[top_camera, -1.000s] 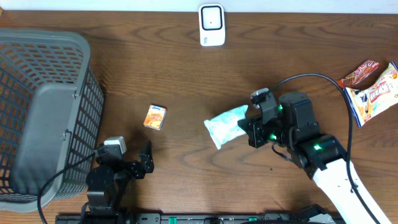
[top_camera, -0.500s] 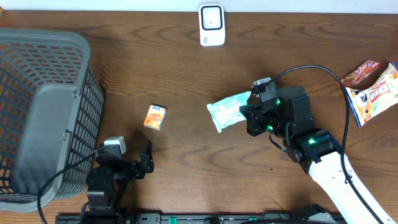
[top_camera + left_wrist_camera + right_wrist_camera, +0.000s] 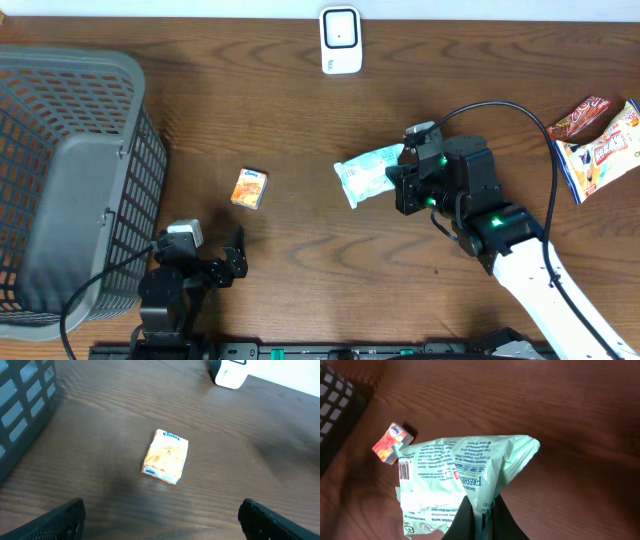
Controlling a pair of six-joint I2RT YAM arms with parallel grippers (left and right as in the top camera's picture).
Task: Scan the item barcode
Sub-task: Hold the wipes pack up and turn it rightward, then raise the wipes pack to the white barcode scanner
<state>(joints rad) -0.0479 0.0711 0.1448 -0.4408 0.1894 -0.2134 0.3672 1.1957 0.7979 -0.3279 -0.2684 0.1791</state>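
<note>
From above, my right fingers (image 3: 398,188) are pressed together on the right end of a pale green plastic packet (image 3: 368,171), which sits out over the middle of the brown wooden tabletop (image 3: 300,100). A white boxy scanner (image 3: 340,40) stands at the far edge, well apart from the packet. My left fingers (image 3: 237,258) are spread wide near the front edge, holding nothing, next to a grey plastic mesh basket (image 3: 70,170). A small orange tissue pack (image 3: 249,188) lies between them and the packet, and two crinkled snack bags (image 3: 598,140) lie at the far right. In my left wrist view, the left fingers (image 3: 57,519) show as dark tips in both lower corners, with the small orange tissue pack (image 3: 166,456) flat on the wood ahead, the basket (image 3: 25,405) at the left and the scanner (image 3: 229,372) at the top. In my right wrist view, the right fingers (image 3: 461,524) pinch the packet (image 3: 465,470) at its lower edge. Its printed side faces the camera, with a barcode near its left edge, above the wood, and the tissue pack (image 3: 393,442) lies beyond it.
</note>
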